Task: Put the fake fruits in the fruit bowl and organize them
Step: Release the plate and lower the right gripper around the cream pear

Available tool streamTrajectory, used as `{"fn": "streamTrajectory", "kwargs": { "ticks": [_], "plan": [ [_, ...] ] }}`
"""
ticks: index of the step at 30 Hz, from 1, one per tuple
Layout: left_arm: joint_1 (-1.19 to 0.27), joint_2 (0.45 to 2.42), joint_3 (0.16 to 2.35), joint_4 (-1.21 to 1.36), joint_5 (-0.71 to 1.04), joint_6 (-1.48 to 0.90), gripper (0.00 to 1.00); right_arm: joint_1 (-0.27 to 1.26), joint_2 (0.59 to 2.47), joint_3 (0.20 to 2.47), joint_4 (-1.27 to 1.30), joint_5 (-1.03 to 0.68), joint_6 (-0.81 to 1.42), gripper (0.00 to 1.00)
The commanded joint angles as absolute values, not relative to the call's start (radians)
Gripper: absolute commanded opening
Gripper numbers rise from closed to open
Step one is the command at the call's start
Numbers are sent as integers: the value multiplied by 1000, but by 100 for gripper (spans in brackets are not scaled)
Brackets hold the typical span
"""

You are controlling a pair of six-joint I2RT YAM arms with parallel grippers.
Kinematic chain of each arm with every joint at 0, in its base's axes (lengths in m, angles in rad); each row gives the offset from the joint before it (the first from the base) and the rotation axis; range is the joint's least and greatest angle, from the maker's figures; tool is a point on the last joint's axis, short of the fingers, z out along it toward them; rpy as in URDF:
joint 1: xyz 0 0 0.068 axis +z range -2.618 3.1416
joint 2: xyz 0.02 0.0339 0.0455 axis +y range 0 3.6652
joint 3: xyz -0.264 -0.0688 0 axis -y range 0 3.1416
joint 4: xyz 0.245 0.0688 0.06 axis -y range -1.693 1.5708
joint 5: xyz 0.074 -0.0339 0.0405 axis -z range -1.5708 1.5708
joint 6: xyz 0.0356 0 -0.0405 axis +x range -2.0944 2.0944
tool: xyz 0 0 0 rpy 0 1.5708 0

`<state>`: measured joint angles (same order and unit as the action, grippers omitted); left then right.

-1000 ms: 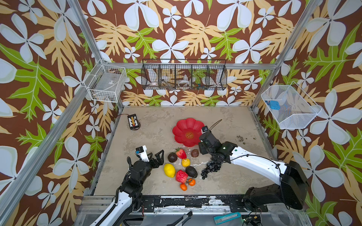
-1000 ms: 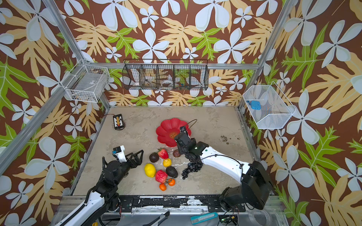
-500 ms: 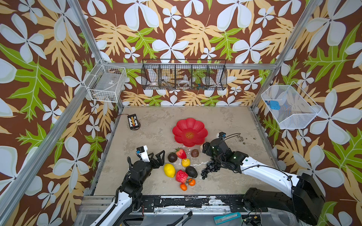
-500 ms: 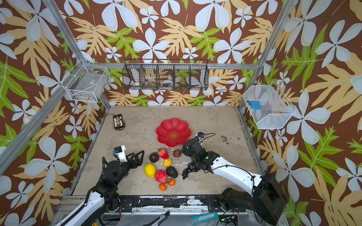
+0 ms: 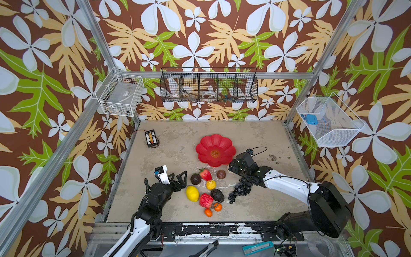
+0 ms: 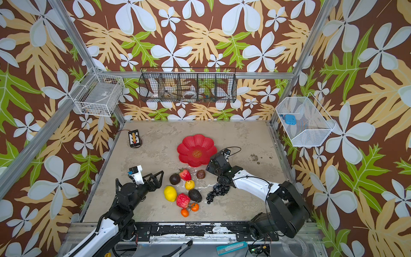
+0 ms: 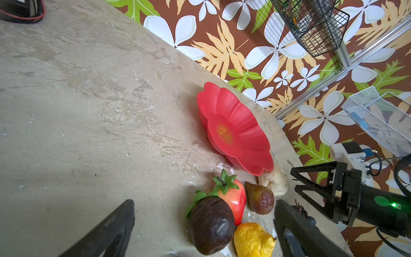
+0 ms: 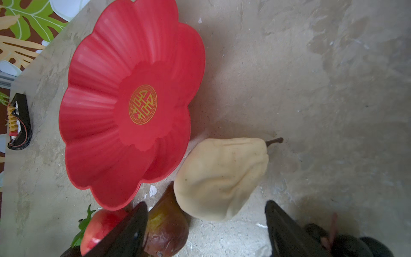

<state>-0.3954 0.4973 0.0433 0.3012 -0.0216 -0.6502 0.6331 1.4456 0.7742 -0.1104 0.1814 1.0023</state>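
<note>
The red flower-shaped fruit bowl [image 5: 215,142] [image 6: 196,142] stands empty at mid-table. In front of it lie the fake fruits: strawberry [image 5: 205,174], two dark fruits [image 5: 195,179] [image 5: 221,174], lemon [image 5: 192,193], avocado [image 5: 217,195], red apple [image 5: 205,200], oranges [image 5: 208,212] and a black grape bunch [image 5: 239,192]. A beige pear [image 8: 222,178] lies against the bowl's rim. My right gripper [image 8: 205,224] [image 5: 232,168] is open just short of the pear, holding nothing. My left gripper [image 7: 203,224] [image 5: 178,175] stands open beside the nearest dark fruit [image 7: 211,224].
A small black battery box [image 5: 151,139] lies at the table's back left. Wire baskets hang on the walls: white [image 5: 121,94], black [image 5: 209,85] and white mesh [image 5: 329,121]. Dark crumbs [image 5: 272,156] dot the right side.
My right gripper has turned by the bowl's right edge, and its arm has dropped lower. The left arm has stayed still.
</note>
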Motion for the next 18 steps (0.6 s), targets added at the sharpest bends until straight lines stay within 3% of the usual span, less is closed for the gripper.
{"fn": "streamTrajectory", "kwargs": {
  "ticks": [1,18],
  "plan": [
    [-395,498,41,322,-23,-645,98,629,1473,783,-79,165,1014,83],
    [-394,504,37,334,-21,-647,99,573,1534,771,-78,192,1002,86]
  ]
}}
